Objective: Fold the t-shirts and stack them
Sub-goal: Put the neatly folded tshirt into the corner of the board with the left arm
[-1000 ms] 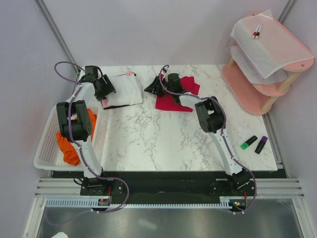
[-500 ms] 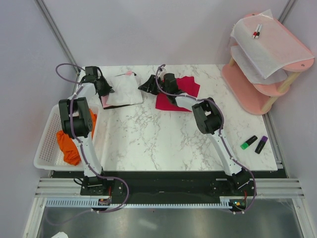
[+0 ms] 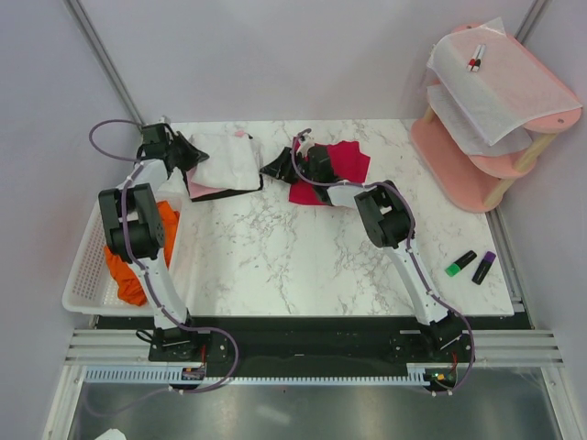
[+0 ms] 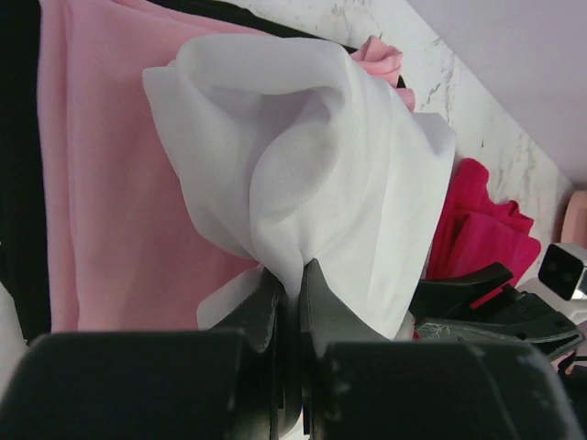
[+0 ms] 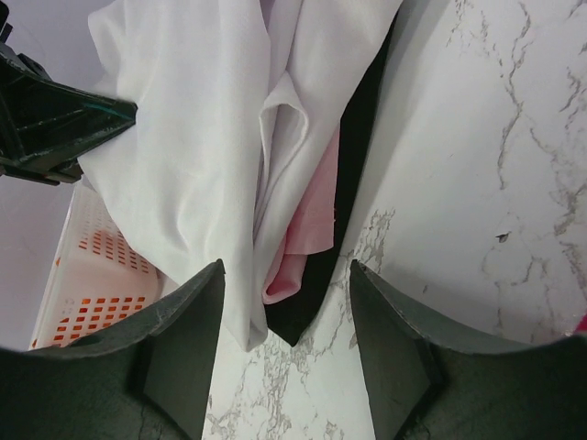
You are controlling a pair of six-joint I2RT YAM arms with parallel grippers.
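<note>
Top external view: nearest, the orange t-shirt [image 3: 124,275] lies in the white mesh basket [image 3: 87,266] at the left edge. Farther up, at upper left, the left gripper [image 4: 292,275] is pinched tight on a fold of the white t-shirt [image 4: 303,174]. Beside it the right gripper [image 5: 284,270] hangs with fingers spread, empty, just left of the crimson t-shirt [image 3: 344,163].

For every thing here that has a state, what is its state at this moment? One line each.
left tool: shut on the white t-shirt.
right tool: open, holding nothing.
white t-shirt: bunched, pinched at one fold, over pink cloth.
red t-shirt: lying on the table, not held.
orange t-shirt: crumpled in the basket.
</note>
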